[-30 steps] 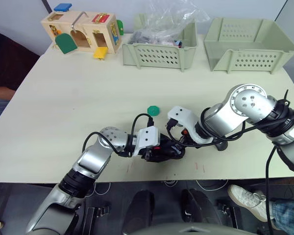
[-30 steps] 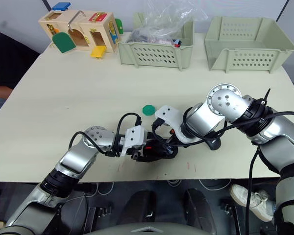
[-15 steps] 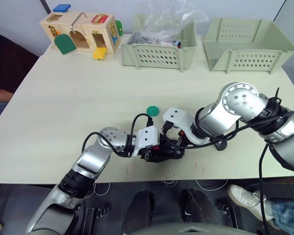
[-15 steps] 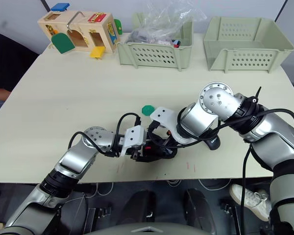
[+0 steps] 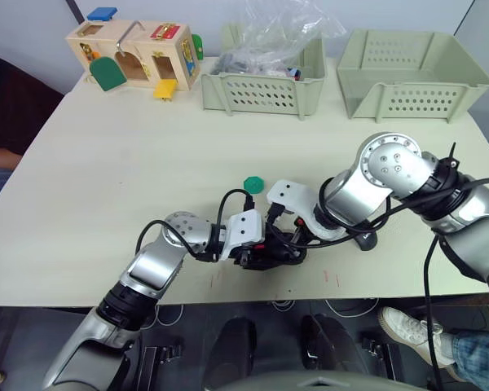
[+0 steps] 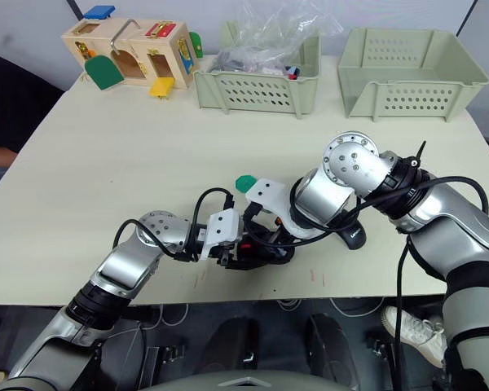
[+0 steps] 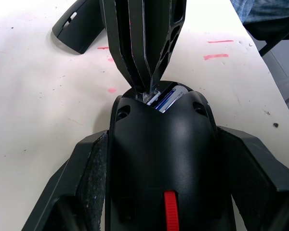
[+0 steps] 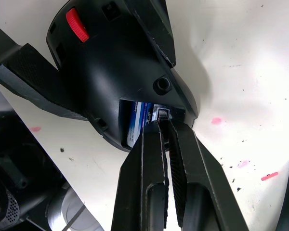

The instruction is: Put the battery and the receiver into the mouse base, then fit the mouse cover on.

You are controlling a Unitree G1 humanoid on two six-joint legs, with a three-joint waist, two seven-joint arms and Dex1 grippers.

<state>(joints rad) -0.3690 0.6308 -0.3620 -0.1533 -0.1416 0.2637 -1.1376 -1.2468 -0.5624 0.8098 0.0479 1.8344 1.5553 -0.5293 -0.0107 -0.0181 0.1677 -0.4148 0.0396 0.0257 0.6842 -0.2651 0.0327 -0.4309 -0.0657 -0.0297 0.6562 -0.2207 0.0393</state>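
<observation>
On the table (image 5: 106, 179) near its front edge, the left gripper (image 7: 159, 159) clamps the mouse base (image 7: 161, 154). The right gripper (image 8: 164, 126) pinches the receiver (image 8: 162, 113) closed at its slot, beside the seated battery (image 8: 135, 122). The cover (image 7: 82, 31) lies nearby.

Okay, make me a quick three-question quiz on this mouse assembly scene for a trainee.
1. True or false: the mouse cover is already fitted on the mouse base.
2. Which gripper clamps the mouse base from both sides?
A. left gripper
B. right gripper
3. Fill in: the right gripper's fingertips pinch a small metal piece, probably the ______, beside the battery.

Key:
1. False; it lies apart on the table.
2. A.
3. receiver.
</observation>
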